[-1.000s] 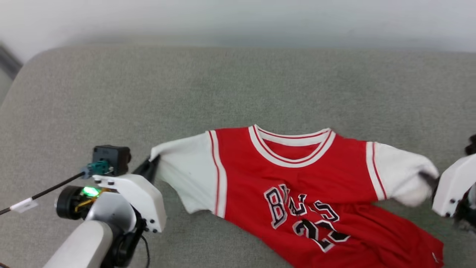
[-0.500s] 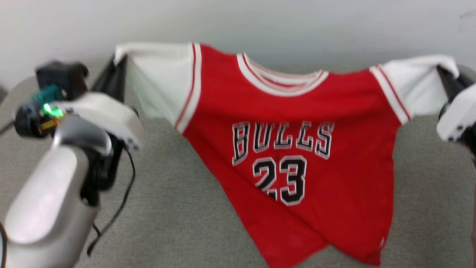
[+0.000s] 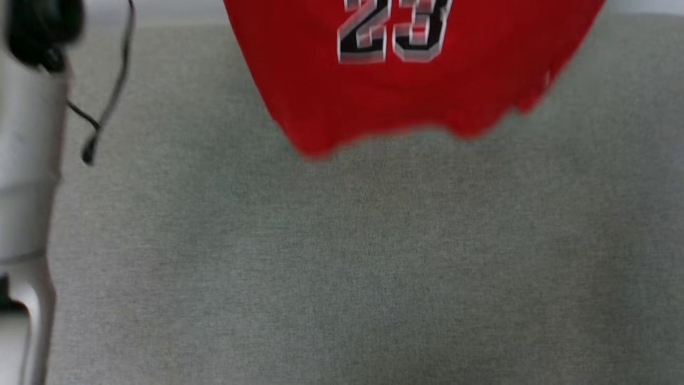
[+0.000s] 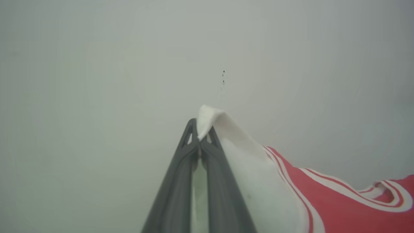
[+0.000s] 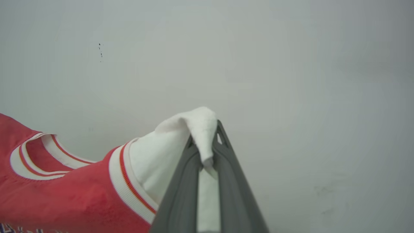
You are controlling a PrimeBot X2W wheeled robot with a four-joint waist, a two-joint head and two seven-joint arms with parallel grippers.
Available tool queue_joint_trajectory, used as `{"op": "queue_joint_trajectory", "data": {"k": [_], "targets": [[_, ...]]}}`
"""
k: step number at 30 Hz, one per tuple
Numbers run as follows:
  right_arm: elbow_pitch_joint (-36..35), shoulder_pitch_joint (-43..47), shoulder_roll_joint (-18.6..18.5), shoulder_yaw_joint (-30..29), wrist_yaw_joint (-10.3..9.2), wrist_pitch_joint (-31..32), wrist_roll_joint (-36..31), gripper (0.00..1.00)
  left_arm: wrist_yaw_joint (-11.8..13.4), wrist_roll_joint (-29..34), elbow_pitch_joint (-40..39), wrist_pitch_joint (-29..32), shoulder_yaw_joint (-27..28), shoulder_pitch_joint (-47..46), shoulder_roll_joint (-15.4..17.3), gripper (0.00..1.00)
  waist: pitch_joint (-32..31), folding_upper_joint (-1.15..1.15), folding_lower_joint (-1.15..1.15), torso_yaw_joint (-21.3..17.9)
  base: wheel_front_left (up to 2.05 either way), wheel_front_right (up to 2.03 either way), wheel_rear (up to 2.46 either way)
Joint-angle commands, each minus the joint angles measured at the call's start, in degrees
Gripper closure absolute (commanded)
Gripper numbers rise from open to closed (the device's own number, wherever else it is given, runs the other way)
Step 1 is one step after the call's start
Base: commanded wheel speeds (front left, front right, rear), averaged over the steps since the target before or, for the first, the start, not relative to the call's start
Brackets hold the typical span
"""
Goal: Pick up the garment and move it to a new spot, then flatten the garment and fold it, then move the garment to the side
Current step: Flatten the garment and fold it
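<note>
Left gripper (image 4: pixel 198 129), seen from its wrist, has its fingers pressed together on one white sleeve tip of the garment (image 4: pixel 291 197). Seen from its own wrist, the right gripper (image 5: pixel 207 139) pinches the other sleeve tip. From the head, the blurred jersey, flat on the grey cushion (image 3: pixel 342 267) a second ago, hangs stretched left to right, hem down and seemingly clear of it, with "23" legible.

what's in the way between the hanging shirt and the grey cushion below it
Nothing visible: the garment hangs with its hem over the grey cushion, and the black cable dangles well to its left, apart from it.
</note>
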Motion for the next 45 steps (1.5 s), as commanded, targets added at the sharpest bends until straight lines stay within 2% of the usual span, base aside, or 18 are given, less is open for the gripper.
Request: {"op": "queue_joint_trajectory", "data": {"k": [1, 7, 13, 21, 26, 34, 41, 45], "targets": [[0.75, -2.59, -0.24, 0.48, -0.03, -0.93, 0.27, 1.00, -0.37, 0.48, 1.15, -0.57, 0.23, -2.51, 0.45, 1.00, 3.07, 0.00, -0.01, -0.44, 0.00, 0.00, 0.00], [5.33, -16.36, -0.28, 2.42, -0.04, -3.73, 0.83, 1.00, -2.15, 1.71, 5.64, -0.91, 0.87, -16.10, 1.55, 1.00, 9.66, 0.00, -0.01, -1.60, 0.00, 0.00, 0.00], [11.14, -26.72, -0.51, 5.45, -0.04, -6.14, 1.48, 1.00, -3.68, 2.30, 10.60, -2.28, 0.77, -25.24, 1.50, 1.00, 16.87, 0.00, -0.01, -1.85, 0.00, 0.00, 0.00], [22.07, -32.87, 0.36, 10.79, -0.04, -11.20, 3.41, 1.00, -5.79, 1.32, 18.74, -5.65, 0.18, -26.90, -0.21, 1.00, 23.60, 0.00, -0.01, -1.26, 0.00, 0.00, 0.00], [28.25, -33.58, 0.84, 14.59, -0.04, -13.31, 5.28, 1.00, -7.47, 0.53, 23.85, -6.77, -0.44, -25.33, -1.57, 1.00, 24.85, 0.00, -0.01, -1.00, 0.00, 0.00, 0.00], [37.98, -28.49, 0.05, 21.70, -0.04, -13.97, 10.28, 1.00, -10.26, -1.09, 33.51, -10.17, -1.35, -19.32, -4.65, 1.00, 22.04, 0.00, -0.01, 0.14, 0.00, 0.00, 0.00], [40.69, -13.27, -0.80, 25.80, -0.04, -15.13, 15.26, 1.00, -12.40, -3.15, 38.62, -12.73, -1.58, -5.82, -7.16, 1.00, 12.92, 0.00, -0.01, 0.71, 0.00, 0.00, 0.00], [38.81, -3.12, -1.70, 27.32, -0.04, -16.58, 17.97, 1.00, -12.88, -4.39, 38.39, -13.40, -0.79, 3.95, -7.38, 1.00, 7.16, 0.00, -0.01, 0.54, 0.00, 0.00, 0.00]]}}
